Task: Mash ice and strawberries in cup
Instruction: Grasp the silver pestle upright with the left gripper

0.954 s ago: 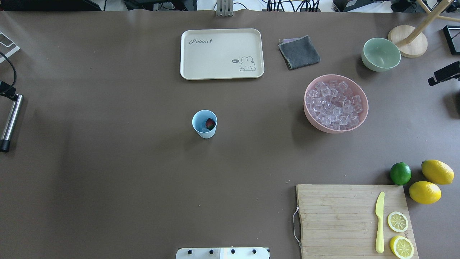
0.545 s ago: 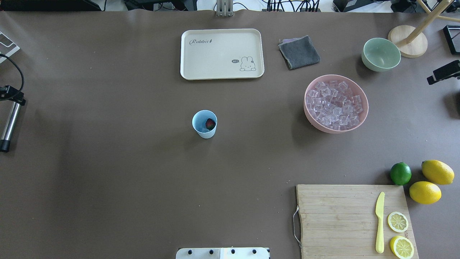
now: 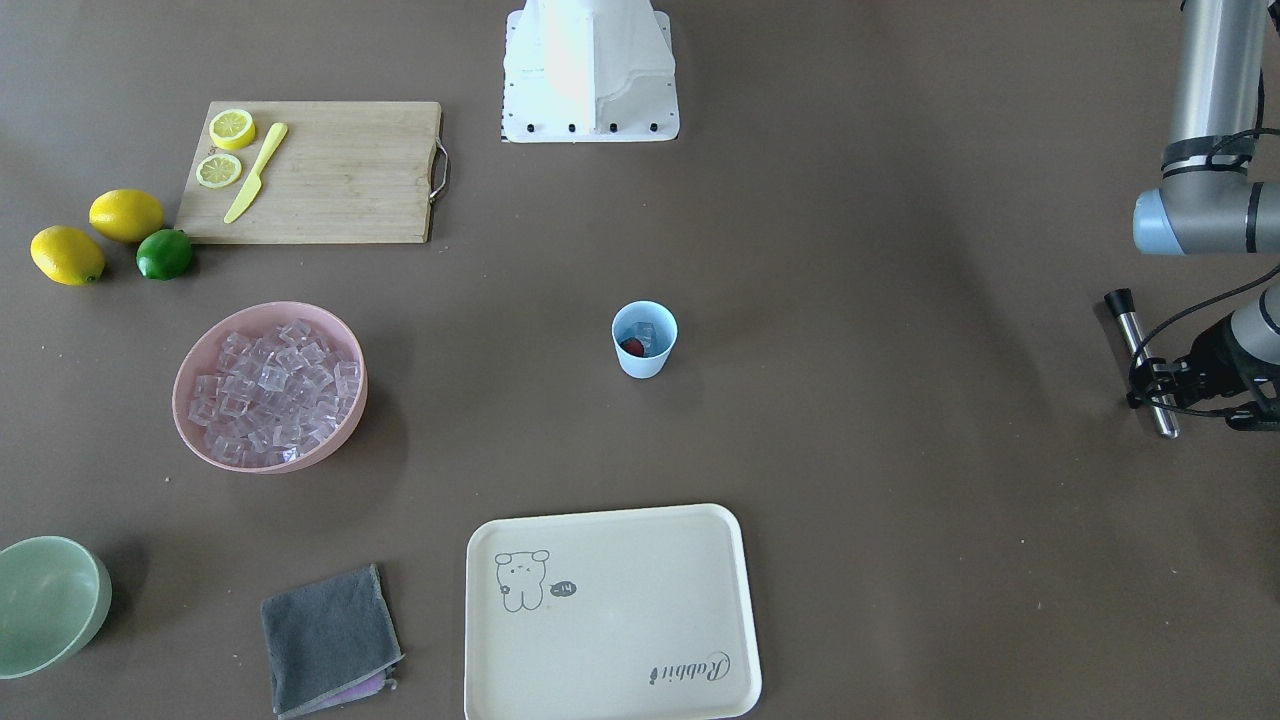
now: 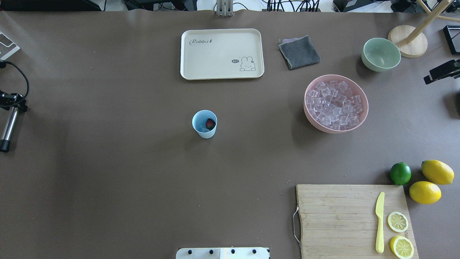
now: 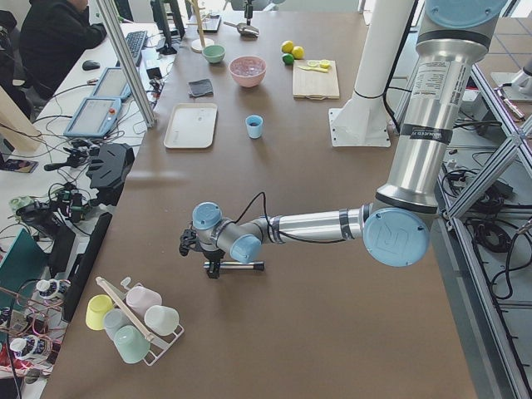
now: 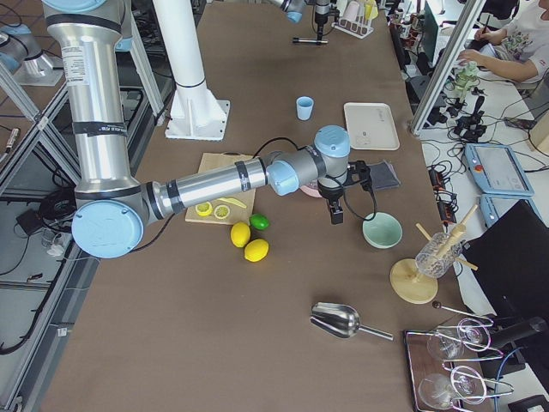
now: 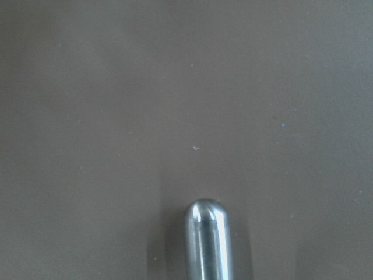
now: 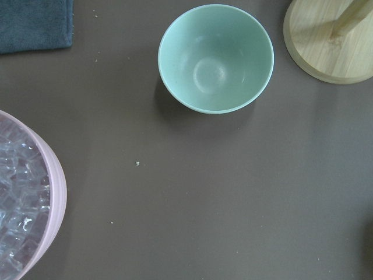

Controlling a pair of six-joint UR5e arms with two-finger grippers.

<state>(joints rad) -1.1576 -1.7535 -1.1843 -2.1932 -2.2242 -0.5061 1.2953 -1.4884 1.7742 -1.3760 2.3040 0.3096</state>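
The cup is where the tool must go, so start at the left gripper. It is still open around a steel muddler, lying flat on the tabletop at its left edge. The rod's long axis runs toward and away from the robot, black tip nearest the robot. From there the cup stands upright, well apart toward the tabletop's middle, with the strawberry and some ice inside. The muddler will likely need tipping upright before it can enter. The right gripper hangs somewhat farther off, near the pale green bowl and the pink bowl of cubes. I cannot tell whether it is spread or pressed together.
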